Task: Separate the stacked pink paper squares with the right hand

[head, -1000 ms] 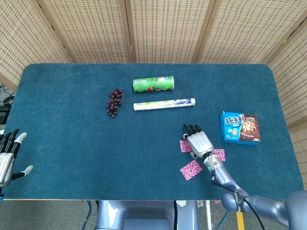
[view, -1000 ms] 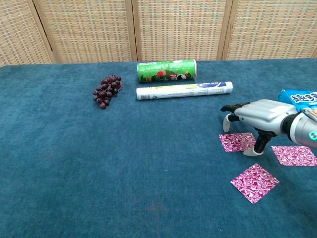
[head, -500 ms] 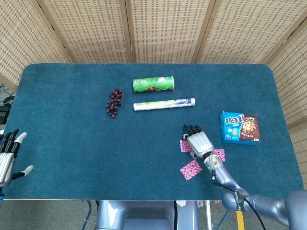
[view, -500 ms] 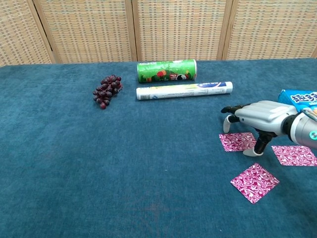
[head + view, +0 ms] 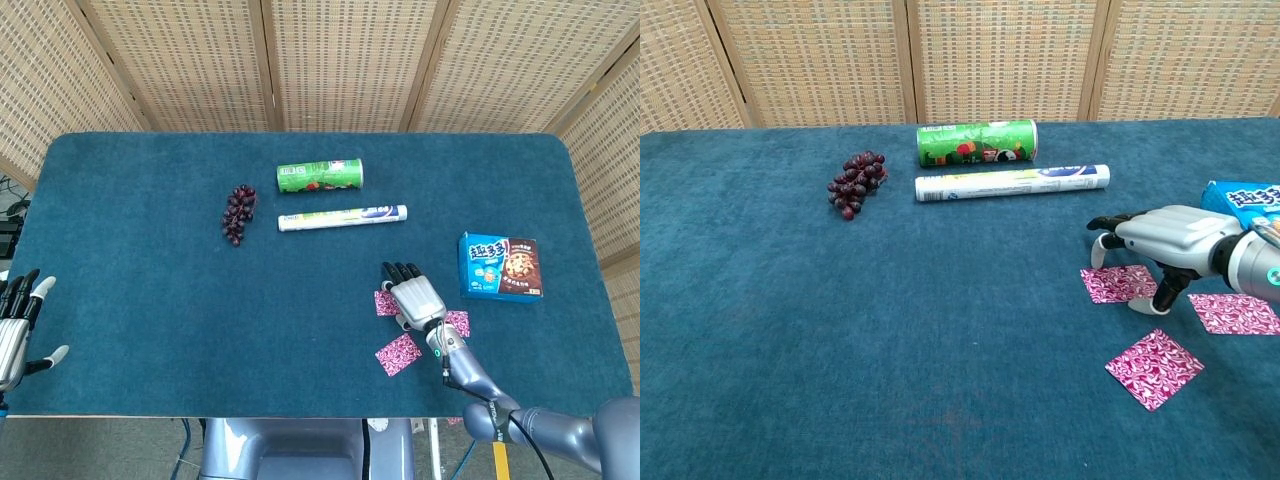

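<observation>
We see the right hand (image 5: 1168, 240) arched palm-down with fingertips spread over one pink paper square (image 5: 1118, 285) on the bench (image 5: 940, 350), holding nothing, two more squares (image 5: 1153, 368) lying apart nearby, the cookie box (image 5: 500, 266) closed.

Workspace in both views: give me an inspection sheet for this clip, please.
Surface: blue cloth table, flat.
Job's things: three pink paper squares, apart: one under the right robot hand, one beside its wrist, one nearest the table's front edge.
Clutter: green can, white tube, grapes, blue cookie box.
Robot hands: right robot hand palm down, fingertips on a square; left robot hand open at table edge.
Cables: one by the right arm.
Surroundings: woven screens.
</observation>
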